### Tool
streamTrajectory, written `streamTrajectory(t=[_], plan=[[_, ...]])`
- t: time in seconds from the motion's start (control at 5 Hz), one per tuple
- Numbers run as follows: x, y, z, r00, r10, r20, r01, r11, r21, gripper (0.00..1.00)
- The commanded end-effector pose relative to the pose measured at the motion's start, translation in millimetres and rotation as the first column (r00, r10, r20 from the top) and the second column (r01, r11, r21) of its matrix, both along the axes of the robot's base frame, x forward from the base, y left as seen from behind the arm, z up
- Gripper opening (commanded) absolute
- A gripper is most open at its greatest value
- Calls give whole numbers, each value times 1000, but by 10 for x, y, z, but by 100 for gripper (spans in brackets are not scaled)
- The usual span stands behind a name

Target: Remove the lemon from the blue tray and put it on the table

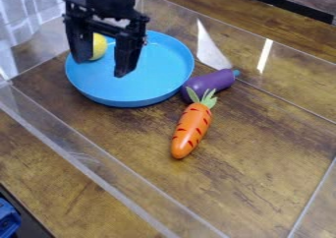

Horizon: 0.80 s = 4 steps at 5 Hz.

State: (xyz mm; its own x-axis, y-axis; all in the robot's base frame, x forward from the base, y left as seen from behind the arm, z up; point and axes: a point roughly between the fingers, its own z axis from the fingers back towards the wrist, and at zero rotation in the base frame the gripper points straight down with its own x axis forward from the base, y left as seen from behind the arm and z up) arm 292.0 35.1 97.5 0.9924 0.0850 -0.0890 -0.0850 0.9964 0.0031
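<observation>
So this is the reach-in step; the hand [102, 53] hangs over the far-left part of the tray [151, 80], pointing down with its fingers spread wide and nothing between them; the lemon [94, 47] sits in the tray against the far-left rim, peeking out between the two fingers, not gripped as far as I can see. Next move, I'd guess: drop a bit lower so the fingers straddle it, squeeze, lift clear of the rim, then carry it to bare worktop [262, 173], away from the carrot [192, 129] and eggplant [214, 80].
</observation>
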Motion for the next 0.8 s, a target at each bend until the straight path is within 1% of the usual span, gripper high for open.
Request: streamTrajectory(t=[0.0, 0.2, 0.4, 0.6], plan=[[97, 160, 141, 999, 1, 50, 0, 1000, -6, 100], [159, 239, 163, 998, -9, 60, 10, 1000, -19, 100], [176, 252, 123, 998, -11, 68, 12, 1000, -22, 100], [188, 253, 75, 997, 7, 73, -5, 1000, -27, 100]])
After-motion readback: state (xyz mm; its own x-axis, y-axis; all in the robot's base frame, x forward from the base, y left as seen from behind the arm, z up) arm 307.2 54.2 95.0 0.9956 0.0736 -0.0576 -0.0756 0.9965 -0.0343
